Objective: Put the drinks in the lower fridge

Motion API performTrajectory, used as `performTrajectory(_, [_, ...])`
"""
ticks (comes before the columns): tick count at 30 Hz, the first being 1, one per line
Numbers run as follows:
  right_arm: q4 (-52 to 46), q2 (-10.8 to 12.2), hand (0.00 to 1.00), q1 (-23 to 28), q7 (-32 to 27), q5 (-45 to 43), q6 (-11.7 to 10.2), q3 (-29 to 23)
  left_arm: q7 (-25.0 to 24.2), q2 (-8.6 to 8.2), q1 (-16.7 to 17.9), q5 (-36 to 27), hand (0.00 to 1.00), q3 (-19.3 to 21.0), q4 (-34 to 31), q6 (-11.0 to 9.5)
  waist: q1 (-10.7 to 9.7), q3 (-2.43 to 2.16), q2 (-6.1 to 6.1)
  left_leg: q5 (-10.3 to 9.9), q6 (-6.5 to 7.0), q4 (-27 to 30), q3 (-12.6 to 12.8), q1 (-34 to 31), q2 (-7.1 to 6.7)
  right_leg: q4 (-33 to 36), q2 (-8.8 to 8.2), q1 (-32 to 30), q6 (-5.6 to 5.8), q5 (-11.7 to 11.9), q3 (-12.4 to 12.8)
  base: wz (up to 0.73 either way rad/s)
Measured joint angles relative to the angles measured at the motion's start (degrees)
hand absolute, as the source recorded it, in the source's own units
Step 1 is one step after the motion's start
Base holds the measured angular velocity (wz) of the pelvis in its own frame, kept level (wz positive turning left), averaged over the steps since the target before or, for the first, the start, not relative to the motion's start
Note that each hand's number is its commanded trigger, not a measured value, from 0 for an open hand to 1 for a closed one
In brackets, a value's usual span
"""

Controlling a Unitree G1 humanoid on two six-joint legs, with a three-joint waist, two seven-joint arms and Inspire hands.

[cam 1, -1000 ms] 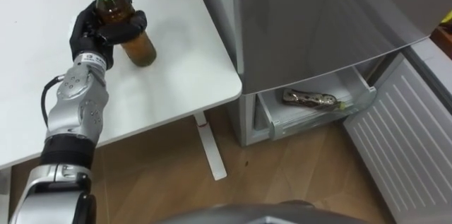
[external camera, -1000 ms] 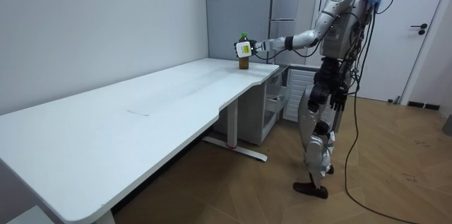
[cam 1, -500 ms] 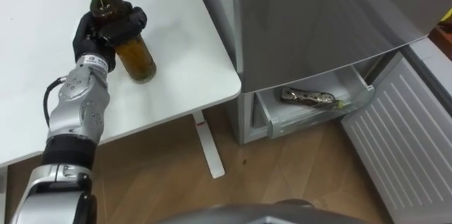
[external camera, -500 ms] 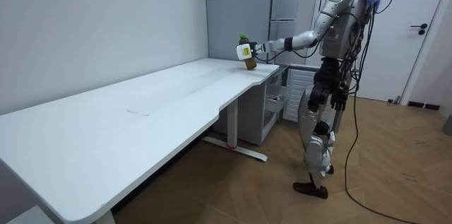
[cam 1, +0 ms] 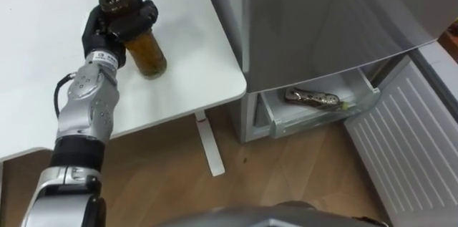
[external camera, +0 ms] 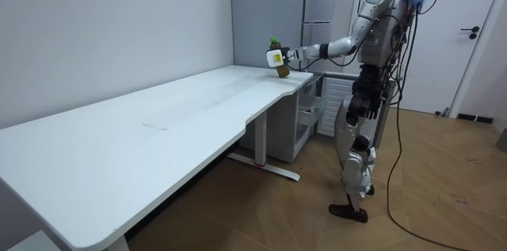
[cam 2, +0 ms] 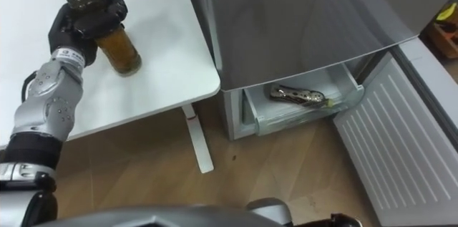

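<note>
White desk (cam 1: 43, 34) is spreading beneath the robot's left hand (cam 1: 107, 30); right of it a grey fridge (cam 1: 322, 19) is standing, its lower drawer (cam 1: 318, 118) open, holding a dark bottle (cam 1: 313, 99). That hand is gripping a tilted green-capped brown drink bottle (cam 1: 147, 51).

Stance: upright on both legs, feet a little apart, seen in the room view.
Left arm: raised to about chest height and stretched out towards the room view's left, elbow slightly bent. In the eye views it enters at the lower left and runs up the view.
Left wrist: roughly in line with the silver forearm, back of the hand facing the room camera.
Left hand (cam 1: 106, 32): black, with fingers and thumb curled round the upper part of a bottle (cam 1: 145, 51), just below its neck.
</note>
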Motion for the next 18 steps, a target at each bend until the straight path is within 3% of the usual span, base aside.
performTrajectory(6, [-6.00,2.30,0.00,0.10,2.16,3.03,-3.34,3.45,-1.71,-2.54,2.24,0.18,1.00,-1.37,-4.88,0.57,2.58,-0.04,-0.29,0.00,-0.01,-0.02,-1.27,1.01,0.05,-0.91,-0.01,1.54,-0.11,0.08,-1.48,0.09])
performTrajectory(11, [-13.63,2.54,0.00,0.10,5.39,1.11,-3.13,9.84,-2.78,-2.91,5.86,-4.42,1.00,-4.14,-10.79,0.62,4.71,-0.09,-0.25,0.05,-0.06,0.13,-2.10,0.22,-0.09,-0.87,-0.18,1.47,-0.24,0.18,-2.56,0.09])
performTrajectory(18, [-22.56,3.26,0.00,0.64,6.04,0.47,-3.00,13.17,-2.76,-3.29,11.02,-11.06,1.00,-7.05,-12.24,0.86,6.78,0.00,-0.41,0.15,-0.05,0.54,-2.43,-0.39,-0.15,-0.78,-0.32,1.46,-0.23,0.17,-3.27,0.04])
